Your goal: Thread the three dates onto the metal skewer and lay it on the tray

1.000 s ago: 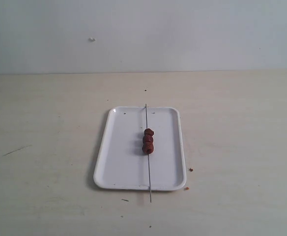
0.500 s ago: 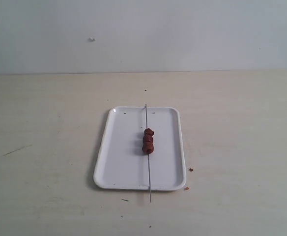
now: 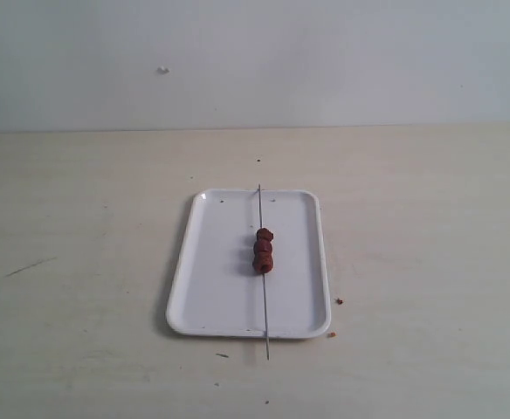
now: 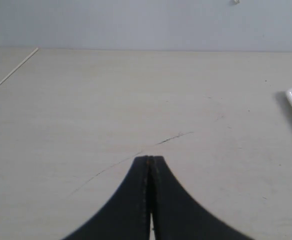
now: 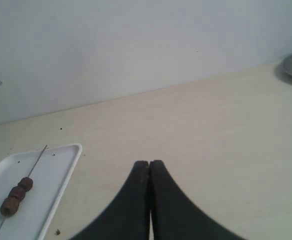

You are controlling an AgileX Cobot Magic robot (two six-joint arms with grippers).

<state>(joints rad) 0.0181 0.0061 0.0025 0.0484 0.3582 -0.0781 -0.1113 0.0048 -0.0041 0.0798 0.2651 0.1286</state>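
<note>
Nothing moved; dates (image 5: 17,193) lie apart from right tool (image 5: 149,162).

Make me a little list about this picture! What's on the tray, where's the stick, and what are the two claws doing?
tray: white tray, flat on the table
skewer: metal skewer lies lengthwise on the tray, both ends poking past the rim
dates: three dates threaded in a row near the skewer's middle, touching each other
left claw: left claw shut, holding nothing, away from the tray
right claw: right claw shut, holding nothing, away from the tray
crumbs: reddish crumbs on the table beside the tray
</note>
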